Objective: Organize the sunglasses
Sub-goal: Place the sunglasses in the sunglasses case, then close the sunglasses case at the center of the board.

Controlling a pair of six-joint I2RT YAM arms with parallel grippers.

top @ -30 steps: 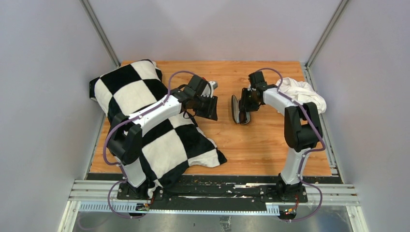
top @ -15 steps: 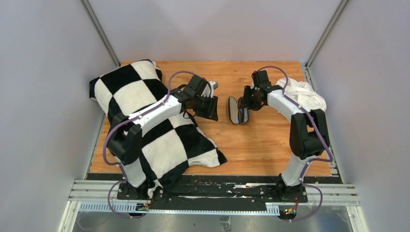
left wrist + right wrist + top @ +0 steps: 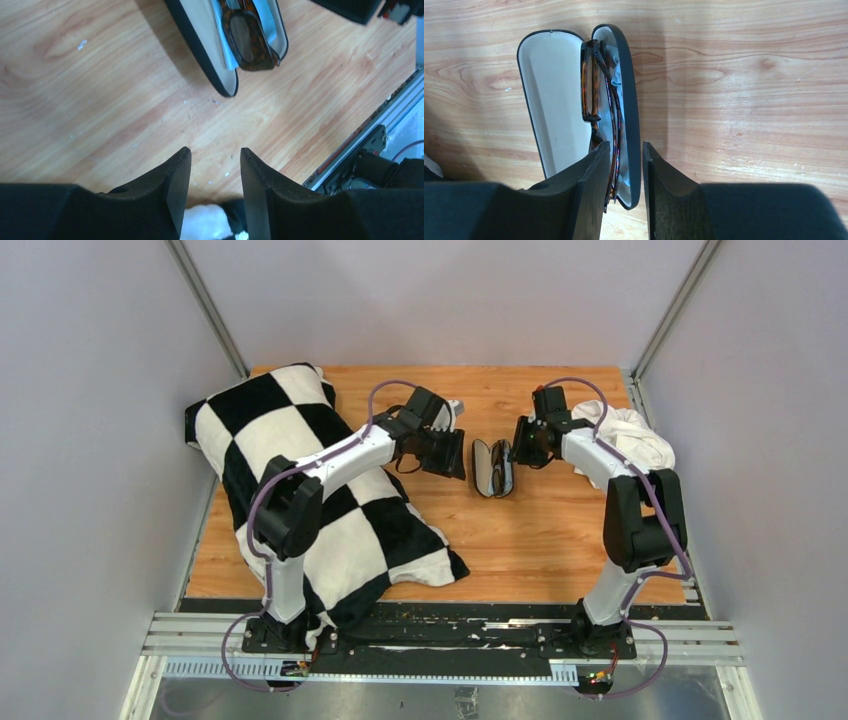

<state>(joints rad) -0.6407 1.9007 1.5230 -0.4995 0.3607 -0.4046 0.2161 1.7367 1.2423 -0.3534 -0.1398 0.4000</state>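
The sunglasses (image 3: 497, 470) (image 3: 591, 75) (image 3: 250, 40), dark reddish-brown with brown lenses, lie folded in the right half of an open black case (image 3: 483, 465) (image 3: 551, 85) (image 3: 210, 30) on the wooden table. A light blue cloth (image 3: 616, 80) (image 3: 225, 55) lies under them. My right gripper (image 3: 520, 445) (image 3: 625, 144) hovers at the case's right side. Its jaws stand narrowly apart over the case's near end, with a thin gap showing beside the rim. My left gripper (image 3: 448, 452) (image 3: 215, 150) is open just left of the case, nothing between its fingers.
A black-and-white checkered blanket (image 3: 300, 470) covers the table's left side, running under my left arm. A crumpled white cloth (image 3: 625, 435) sits at the back right. Grey walls close in on three sides. A metal rail (image 3: 430, 635) lines the near edge.
The case was tilted up in my right gripper; it now lies flat and open, a little further left. My right gripper has drawn back and narrowed. My left gripper has moved right, toward the case.
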